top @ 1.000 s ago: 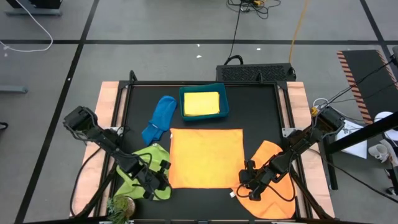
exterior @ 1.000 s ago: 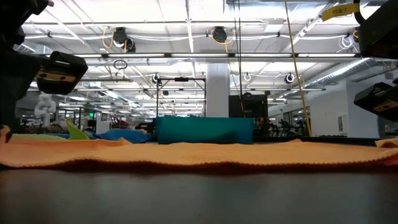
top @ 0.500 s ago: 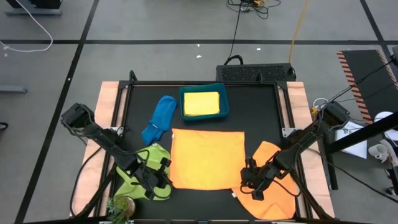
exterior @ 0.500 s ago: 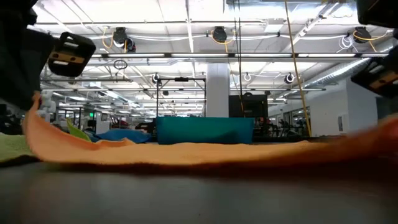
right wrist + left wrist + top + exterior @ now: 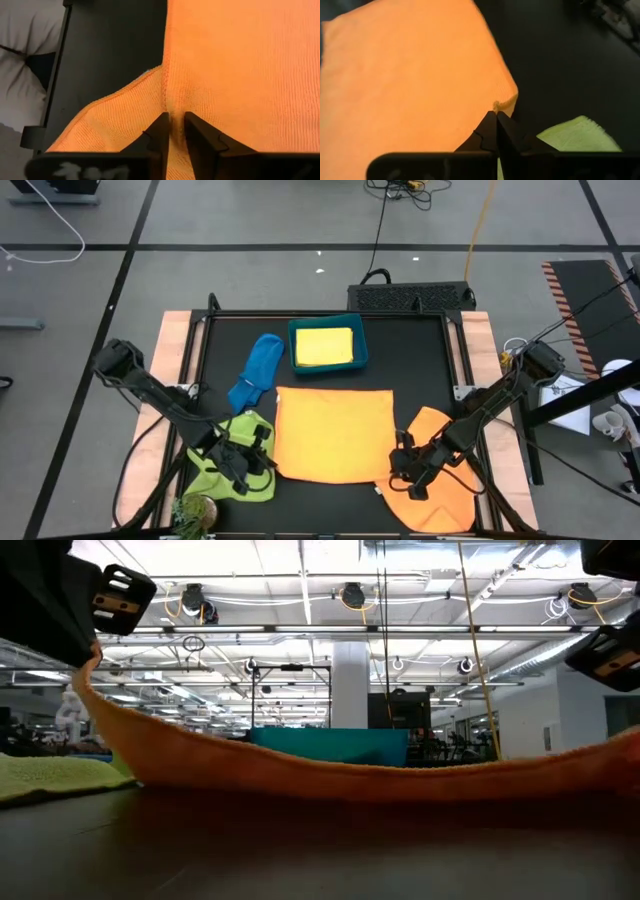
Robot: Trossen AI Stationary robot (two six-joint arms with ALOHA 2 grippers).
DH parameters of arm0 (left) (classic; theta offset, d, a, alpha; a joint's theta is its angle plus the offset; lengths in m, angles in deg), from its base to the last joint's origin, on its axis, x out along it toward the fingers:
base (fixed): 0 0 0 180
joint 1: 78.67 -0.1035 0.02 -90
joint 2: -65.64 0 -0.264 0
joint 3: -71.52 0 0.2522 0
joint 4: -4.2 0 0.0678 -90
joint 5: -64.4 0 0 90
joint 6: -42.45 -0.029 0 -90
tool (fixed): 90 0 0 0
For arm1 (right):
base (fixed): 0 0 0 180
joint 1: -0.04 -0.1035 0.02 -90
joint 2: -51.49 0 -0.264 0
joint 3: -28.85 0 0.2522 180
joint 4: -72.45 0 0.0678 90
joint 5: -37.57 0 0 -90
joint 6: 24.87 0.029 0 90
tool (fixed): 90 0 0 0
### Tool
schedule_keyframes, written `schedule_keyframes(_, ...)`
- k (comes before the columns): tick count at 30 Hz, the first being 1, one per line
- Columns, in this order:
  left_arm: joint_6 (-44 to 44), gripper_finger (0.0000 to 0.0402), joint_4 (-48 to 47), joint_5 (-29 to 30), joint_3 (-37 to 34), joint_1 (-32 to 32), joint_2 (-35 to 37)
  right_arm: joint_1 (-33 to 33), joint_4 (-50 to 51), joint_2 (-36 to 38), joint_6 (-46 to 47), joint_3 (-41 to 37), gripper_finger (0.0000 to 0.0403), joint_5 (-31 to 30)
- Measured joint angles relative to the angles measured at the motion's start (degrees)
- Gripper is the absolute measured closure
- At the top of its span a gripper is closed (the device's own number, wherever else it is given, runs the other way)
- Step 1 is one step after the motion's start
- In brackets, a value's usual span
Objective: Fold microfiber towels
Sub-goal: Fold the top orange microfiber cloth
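Note:
A large orange towel [image 5: 333,430] lies spread in the middle of the black table. My left gripper [image 5: 268,464] is shut on its near left corner. My right gripper [image 5: 398,463] is shut on its near right corner. In the low view the towel's near edge [image 5: 350,780] hangs in a sag between the two raised corners. A second orange towel [image 5: 440,485] lies crumpled under my right arm. A lime green towel [image 5: 235,452] lies under my left arm. A blue towel [image 5: 258,368] lies at the far left. A yellow towel [image 5: 323,345] rests in the teal bin [image 5: 360,360]. My left gripper pinches the orange towel's near left corner [image 5: 498,105] between its two fingertips, coming from the near left. The corner is lifted off the table [image 5: 92,665], and the cloth slopes down from it. My right gripper pinches the orange towel at its near right corner, on the side edge [image 5: 170,111], between its two fingers. The cloth puckers into a fold at the fingers. This end [image 5: 625,745] is lifted clear of the table.
The teal bin stands at the far edge, just beyond the spread towel. A bare strip of black table [image 5: 420,360] lies to the right of the bin. Wooden side rails [image 5: 172,350] border the table. A small plant-like object [image 5: 192,510] sits at the near left corner.
Both grippers have risen, each with a near corner of the orange towel. The near edge, flat on the table a second ago, now hangs in a sag between them. The far part of the towel has stayed on the table.

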Motion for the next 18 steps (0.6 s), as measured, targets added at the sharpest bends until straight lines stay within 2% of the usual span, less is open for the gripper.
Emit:
schedule_keyframes(10, 0.71, 0.0401, -1.66, 1.52, -0.02, -0.11, 0.35, 0.37, -0.82, -0.48, -0.49, -0.02, 0.0258, -1.34)
schedule_keyframes(18, 1.89, 0.0401, -3.46, 1.88, -0.01, -0.10, 0.35, 0.37, -1.18, -0.48, -2.37, -0.04, 0.0256, -1.31)
